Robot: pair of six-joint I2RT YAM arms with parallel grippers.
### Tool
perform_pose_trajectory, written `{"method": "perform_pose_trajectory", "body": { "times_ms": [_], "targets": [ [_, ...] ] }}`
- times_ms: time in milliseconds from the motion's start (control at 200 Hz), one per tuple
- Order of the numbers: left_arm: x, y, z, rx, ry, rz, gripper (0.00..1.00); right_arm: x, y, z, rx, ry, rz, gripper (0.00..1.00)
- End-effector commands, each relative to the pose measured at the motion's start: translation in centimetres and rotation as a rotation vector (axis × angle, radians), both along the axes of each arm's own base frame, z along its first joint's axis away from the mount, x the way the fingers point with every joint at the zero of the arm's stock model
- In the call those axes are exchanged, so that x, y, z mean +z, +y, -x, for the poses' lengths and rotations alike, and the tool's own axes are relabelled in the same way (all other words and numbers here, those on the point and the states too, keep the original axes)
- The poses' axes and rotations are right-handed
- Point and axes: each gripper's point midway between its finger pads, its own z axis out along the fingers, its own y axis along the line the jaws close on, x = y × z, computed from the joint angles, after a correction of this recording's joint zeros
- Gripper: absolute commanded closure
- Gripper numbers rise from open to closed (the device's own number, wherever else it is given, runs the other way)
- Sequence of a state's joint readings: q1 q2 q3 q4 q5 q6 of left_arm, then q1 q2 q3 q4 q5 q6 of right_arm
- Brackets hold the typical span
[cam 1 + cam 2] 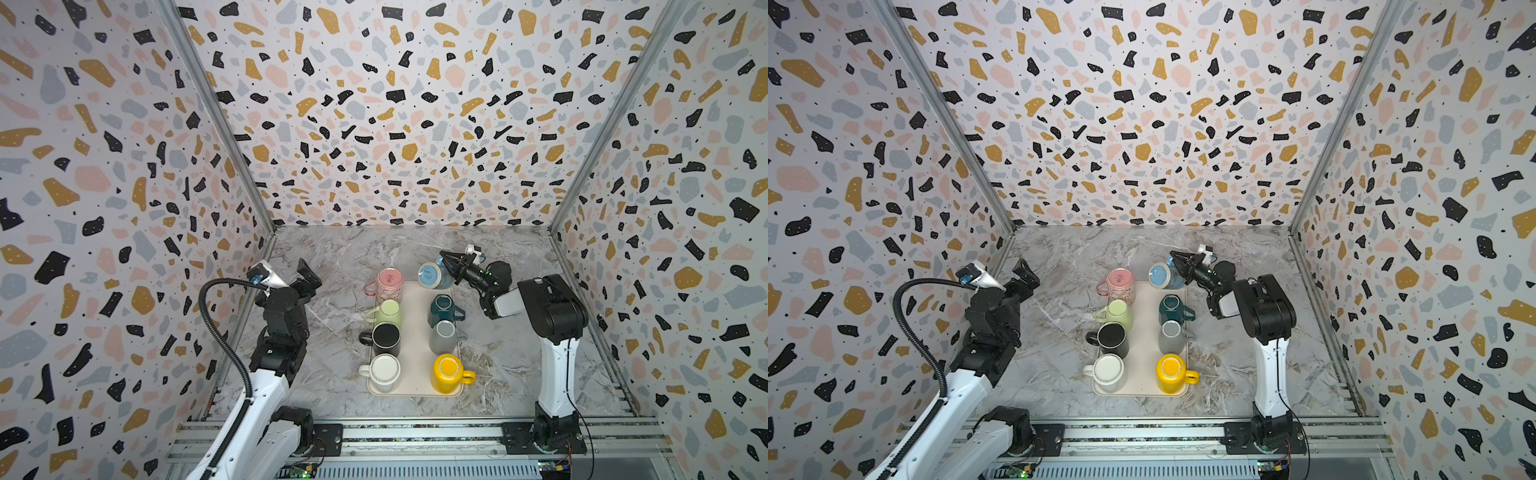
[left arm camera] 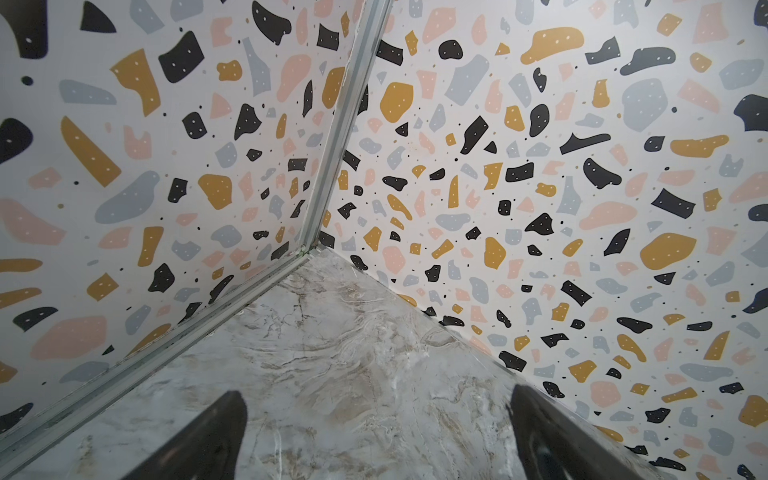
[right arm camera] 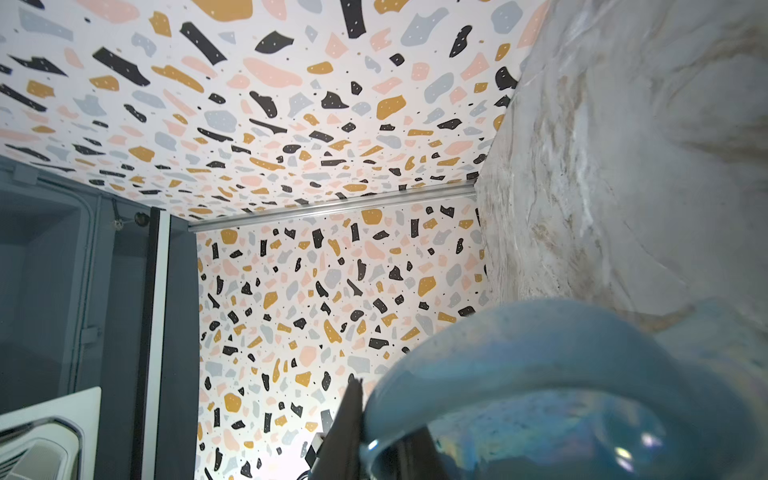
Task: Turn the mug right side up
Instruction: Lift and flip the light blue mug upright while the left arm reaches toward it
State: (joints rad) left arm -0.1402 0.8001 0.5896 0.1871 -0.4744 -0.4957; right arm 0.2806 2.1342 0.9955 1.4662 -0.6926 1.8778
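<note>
Right end effector (image 1: 450,262) clamped on blue mug (image 1: 431,276), mug tipped sideways at tray's (image 1: 415,340) far end. Left end effector (image 1: 309,273) apart, clear of the mugs.

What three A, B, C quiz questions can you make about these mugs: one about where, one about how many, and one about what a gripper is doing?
1. Where is the yellow mug?
A) on the tray, at the corner nearest the right arm's base
B) on the table beside the tray
C) stacked on the black mug

2. How many mugs are there?
A) five
B) eight
C) eleven

3. What is the right gripper doing?
A) hanging open and empty
B) shut on the blue mug
C) shut on the pink mug

Answers:
1 A: both top views show it standing on that corner of the tray.
2 B: there are two columns of four.
3 B: its fingers are closed on the tipped blue mug at the tray's far end.
</note>
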Motion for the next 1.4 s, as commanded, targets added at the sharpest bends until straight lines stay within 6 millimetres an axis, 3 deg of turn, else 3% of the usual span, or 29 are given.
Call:
{"method": "perform_pose_trajectory", "body": {
  "times_ms": [0, 210, 385, 726, 891, 1161, 1397],
  "targets": [
    [1.4, -0.2, -0.3, -0.016, -0.061, 0.020, 0.00, 8.4, 0.8, 1.7, 0.038, -0.293, -0.017, 1.00],
    [1.9, -0.6, -0.5, -0.041, -0.063, 0.006, 0.03, 9.8, 2.6, 2.4, 0.078, -0.406, 0.081, 1.00],
    [4.2, -2.0, -1.4, -0.120, -0.130, -0.002, 0.04, 10.8, 4.0, 2.6, 0.094, -0.511, 0.249, 1.00],
    [9.0, -8.2, -5.7, -0.451, -0.162, -0.057, 0.09, 14.3, 4.8, 2.5, 0.025, -0.788, 0.635, 1.00],
    [11.2, -12.0, -7.8, -0.656, -0.148, -0.137, 0.10, 14.4, 4.9, 2.8, -0.021, -0.924, 0.843, 1.00],
    [10.9, -16.2, -10.6, -0.897, -0.057, -0.175, 0.15, 13.5, 6.0, 4.6, -0.091, -1.120, 1.177, 1.00],
    [11.8, -19.5, -10.7, -1.123, -0.040, -0.213, 0.18, 13.2, 8.0, 7.5, -0.167, -1.301, 1.464, 1.00]
  ]
}}
